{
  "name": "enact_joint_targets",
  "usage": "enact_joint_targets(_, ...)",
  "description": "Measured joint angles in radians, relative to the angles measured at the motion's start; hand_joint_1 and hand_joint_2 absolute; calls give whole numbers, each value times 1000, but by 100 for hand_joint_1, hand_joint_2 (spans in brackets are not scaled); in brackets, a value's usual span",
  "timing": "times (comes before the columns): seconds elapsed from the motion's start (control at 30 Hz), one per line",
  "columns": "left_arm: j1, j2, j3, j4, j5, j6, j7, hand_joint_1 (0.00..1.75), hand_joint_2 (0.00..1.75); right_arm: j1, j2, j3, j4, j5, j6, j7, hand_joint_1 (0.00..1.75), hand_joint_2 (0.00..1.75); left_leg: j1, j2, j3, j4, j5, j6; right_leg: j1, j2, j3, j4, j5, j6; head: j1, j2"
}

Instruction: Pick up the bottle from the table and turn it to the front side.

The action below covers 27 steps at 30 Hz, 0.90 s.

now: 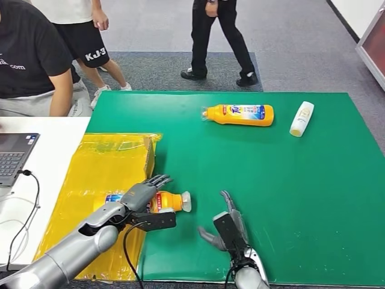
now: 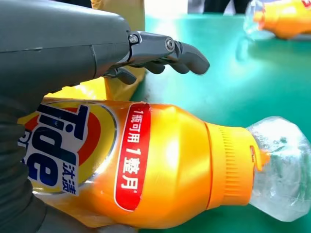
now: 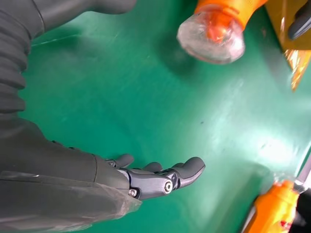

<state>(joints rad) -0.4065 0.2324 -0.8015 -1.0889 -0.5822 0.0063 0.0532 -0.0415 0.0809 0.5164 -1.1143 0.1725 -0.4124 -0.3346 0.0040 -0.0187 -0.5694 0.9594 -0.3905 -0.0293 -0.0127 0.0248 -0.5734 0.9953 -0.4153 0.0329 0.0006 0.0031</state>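
Left robot hand is open around the orange Tide bottle, fingers extended over the top, over the right edge of the yellow package, cap end over the green counter. Bottle lies horizontal, long axis left-right, clear cap pointing toward the right robot hand, which is empty with fingers spread. Front label faces the left wrist camera; whether lifted, cannot tell. Pick or set-down both fit.
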Motion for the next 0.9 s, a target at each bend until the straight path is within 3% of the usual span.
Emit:
enact_joint_targets(0.23,75,-13,83,-61,-155,20,5,0,175,34,0,-33,-41,24,-6,13,0,175,1,1,-5,0,1,-1,1,1,-6,0,1,-1,0,0)
enact_joint_targets(0.4,114,-23,120,-118,-184,0,-47,0,175,46,0,-46,-57,35,-5,14,0,175,1,1,-10,0,1,-1,1,1,-11,0,1,-1,0,0)
enact_joint_targets(0.53,151,-29,123,-219,-241,35,-99,0,175,76,-2,-60,-82,42,-12,14,0,175,1,0,-14,1,1,0,0,0,-14,0,0,0,0,0)
enact_joint_targets(0.73,174,-73,108,-424,-410,258,-165,0,175,149,-17,-87,-142,41,-6,2,0,175,1,0,-18,2,-1,3,0,0,-16,0,0,1,0,0)
enact_joint_targets(0.83,172,-76,106,-482,-428,390,-217,0,175,137,-20,-88,-142,43,21,-4,0,175,1,0,-18,2,-1,2,0,0,-16,0,0,1,0,0)
enact_joint_targets(0.9,173,-73,107,-500,-406,429,-253,0,175,121,-20,-88,-136,44,32,-7,0,175,1,0,-18,2,0,2,0,0,-16,0,0,1,0,0)
